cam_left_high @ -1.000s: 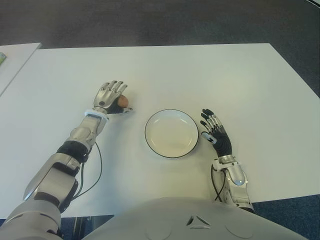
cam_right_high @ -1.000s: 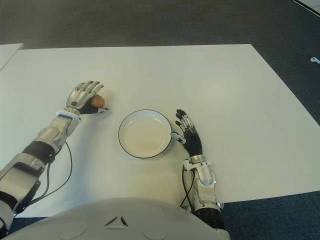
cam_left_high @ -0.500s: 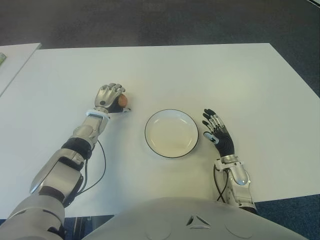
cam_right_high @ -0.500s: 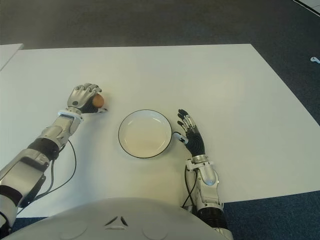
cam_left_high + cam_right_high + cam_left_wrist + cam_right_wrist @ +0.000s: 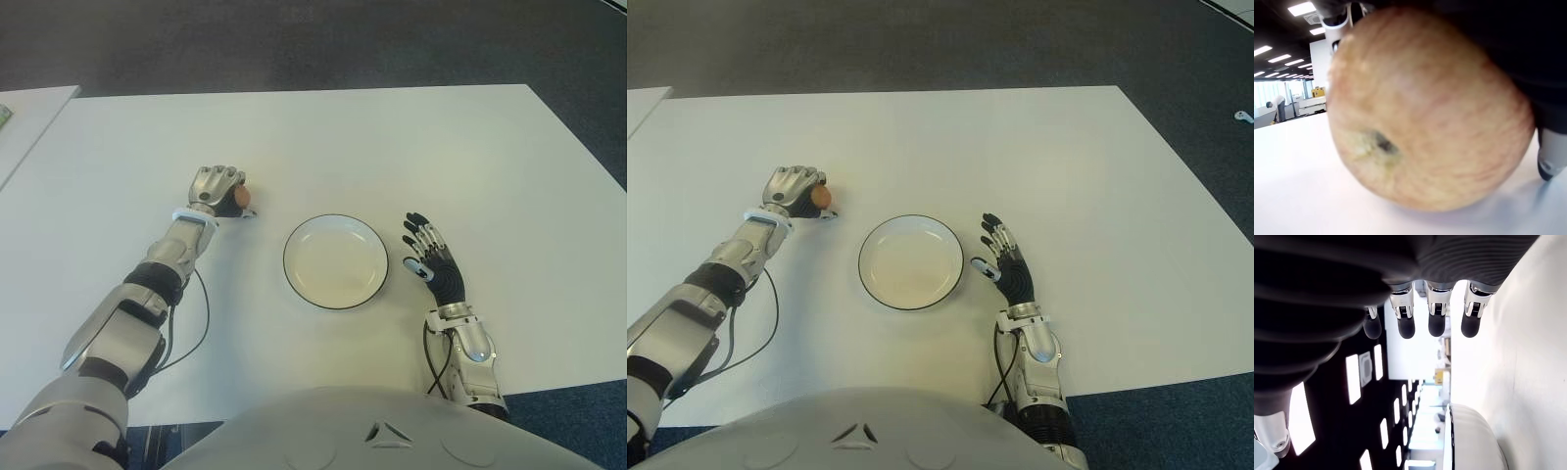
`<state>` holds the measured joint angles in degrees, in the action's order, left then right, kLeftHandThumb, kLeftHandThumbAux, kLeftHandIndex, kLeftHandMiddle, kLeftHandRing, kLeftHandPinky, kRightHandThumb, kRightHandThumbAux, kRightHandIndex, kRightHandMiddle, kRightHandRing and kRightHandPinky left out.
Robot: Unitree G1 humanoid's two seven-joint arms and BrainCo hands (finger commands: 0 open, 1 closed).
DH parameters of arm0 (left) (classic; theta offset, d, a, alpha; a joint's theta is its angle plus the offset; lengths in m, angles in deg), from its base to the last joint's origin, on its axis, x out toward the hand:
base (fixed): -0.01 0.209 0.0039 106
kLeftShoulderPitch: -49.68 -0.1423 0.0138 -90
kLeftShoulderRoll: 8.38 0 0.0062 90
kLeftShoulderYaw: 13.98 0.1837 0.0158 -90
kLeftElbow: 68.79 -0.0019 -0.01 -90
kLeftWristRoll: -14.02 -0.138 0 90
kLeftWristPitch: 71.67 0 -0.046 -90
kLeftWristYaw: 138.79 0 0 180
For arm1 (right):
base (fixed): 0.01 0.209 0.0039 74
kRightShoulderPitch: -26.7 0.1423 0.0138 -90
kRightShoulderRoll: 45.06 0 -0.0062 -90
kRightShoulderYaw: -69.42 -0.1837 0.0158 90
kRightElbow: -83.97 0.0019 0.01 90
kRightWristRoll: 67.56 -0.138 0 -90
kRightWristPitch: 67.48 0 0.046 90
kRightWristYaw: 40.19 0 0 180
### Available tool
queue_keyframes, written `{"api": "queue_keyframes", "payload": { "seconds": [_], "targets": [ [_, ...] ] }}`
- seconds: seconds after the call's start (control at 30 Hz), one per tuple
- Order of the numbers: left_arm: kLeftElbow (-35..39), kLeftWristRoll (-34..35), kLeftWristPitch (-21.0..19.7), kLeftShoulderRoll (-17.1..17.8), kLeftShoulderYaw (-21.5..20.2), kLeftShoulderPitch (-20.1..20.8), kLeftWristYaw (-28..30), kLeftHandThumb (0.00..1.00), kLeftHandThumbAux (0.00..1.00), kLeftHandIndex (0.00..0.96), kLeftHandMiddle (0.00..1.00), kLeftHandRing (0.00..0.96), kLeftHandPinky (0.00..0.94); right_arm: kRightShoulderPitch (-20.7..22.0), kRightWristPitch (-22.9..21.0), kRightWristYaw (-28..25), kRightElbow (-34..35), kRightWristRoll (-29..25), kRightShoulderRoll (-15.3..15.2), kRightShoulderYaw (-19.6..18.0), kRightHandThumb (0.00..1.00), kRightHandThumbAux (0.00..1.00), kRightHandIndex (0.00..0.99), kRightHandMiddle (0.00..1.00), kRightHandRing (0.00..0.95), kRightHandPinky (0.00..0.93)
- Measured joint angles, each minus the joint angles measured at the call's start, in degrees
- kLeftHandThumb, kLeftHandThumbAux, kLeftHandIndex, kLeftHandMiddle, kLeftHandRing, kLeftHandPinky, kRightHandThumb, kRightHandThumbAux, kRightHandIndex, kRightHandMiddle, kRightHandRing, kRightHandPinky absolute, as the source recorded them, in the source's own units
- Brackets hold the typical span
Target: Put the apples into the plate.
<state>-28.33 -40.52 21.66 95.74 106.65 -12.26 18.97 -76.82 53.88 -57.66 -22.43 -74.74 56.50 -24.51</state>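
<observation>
White tabletop [image 5: 411,137] over dark carpet; one white plate [image 5: 336,261] with dark rim at centre front, nothing in it.

Left hand [image 5: 217,186]: placed left of plate and slightly farther back, fingers [image 5: 223,174] curled down over apple [image 5: 242,198]. Apple on tabletop, well apart from plate, only partly covered on top; left wrist view filled by apple [image 5: 1425,112] pressed against palm, underside apparently touching the surface. Judged as grasp closed, lift not yet begun.

Right hand [image 5: 433,264]: just right of plate, idle, fingers [image 5: 1406,325] extended and spread, holding nothing. Kept clear of plate, likely to leave the drop zone free.

Only one apple visible. Next move: lift, carry right, release over plate centre. Risk: roll-out on release, since rim is low.
</observation>
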Motion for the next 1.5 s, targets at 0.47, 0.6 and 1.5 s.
{"api": "queue_keyframes", "payload": {
  "seconds": [0.47, 0.6, 1.5],
  "targets": [
    [-0.75, 3.00, 1.11, 0.07, -0.38, 0.62, 0.28, 0.849, 0.668, 0.400, 0.529, 0.787, 0.796, 0.90, 0.01, 0.37, -0.92, -0.06, -0.05, -1.12, 0.093, 0.558, 0.000, 0.000, 0.000, 0.000],
    [-0.72, 3.49, 1.11, 0.13, -0.35, 0.84, 0.50, 0.850, 0.669, 0.397, 0.530, 0.807, 0.811, 1.27, 0.01, 0.59, -1.28, -0.09, 0.04, -1.38, 0.097, 0.560, 0.000, 0.000, 0.000, 0.000],
    [0.61, 7.44, 0.03, 0.30, -1.50, 0.61, 3.35, 0.851, 0.670, 0.395, 0.527, 0.820, 0.805, 3.77, 0.07, 1.44, -3.85, -0.26, -0.50, -2.05, 0.107, 0.566, 0.000, 0.000, 0.000, 0.000]
  ]
}}
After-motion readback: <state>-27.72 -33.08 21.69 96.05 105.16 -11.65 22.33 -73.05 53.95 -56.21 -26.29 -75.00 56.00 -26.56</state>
